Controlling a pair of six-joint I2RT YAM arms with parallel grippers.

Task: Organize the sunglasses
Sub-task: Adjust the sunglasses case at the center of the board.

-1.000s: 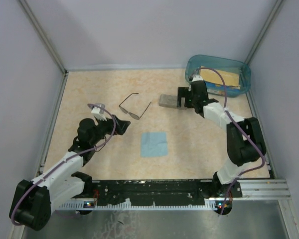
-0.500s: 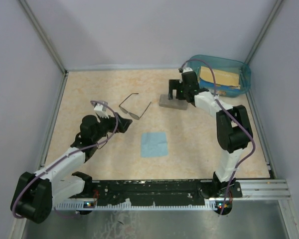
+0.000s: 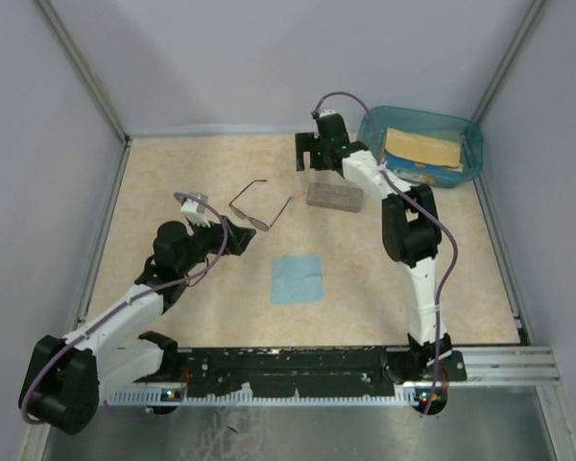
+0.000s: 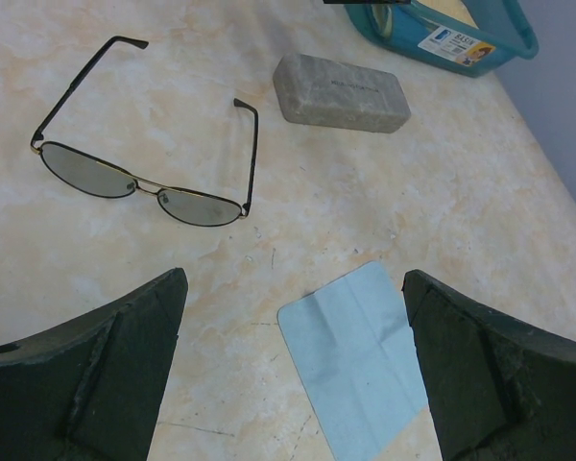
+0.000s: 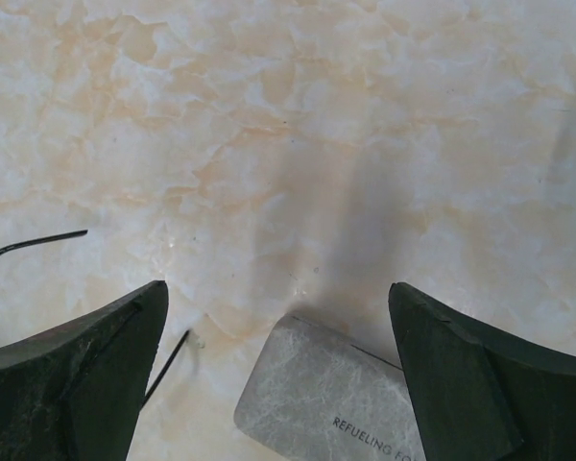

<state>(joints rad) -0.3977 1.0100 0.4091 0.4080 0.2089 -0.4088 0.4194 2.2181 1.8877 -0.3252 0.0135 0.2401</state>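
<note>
The sunglasses [image 3: 259,206] lie open on the table, lenses down, thin dark frame, temple arms pointing to the far side; they also show in the left wrist view [image 4: 144,182]. My left gripper [image 3: 235,240] is open and empty just near-left of them, above the table [image 4: 293,279]. My right gripper [image 3: 307,154] is open and empty, raised just beyond the far-left end of the grey case [image 3: 334,195]. The right wrist view [image 5: 278,288] shows the case's corner [image 5: 326,408] below it and both temple tips [image 5: 168,365].
A light blue cloth [image 3: 298,279] lies flat near the table's middle, also in the left wrist view [image 4: 360,351]. A teal bin [image 3: 472,149] holding a tan box stands at the back right. The grey case lies right of the sunglasses [image 4: 341,93].
My right gripper has swung from the case's right end leftward and farther back, past the case. My left gripper has edged slightly toward the sunglasses. The objects have not moved.
</note>
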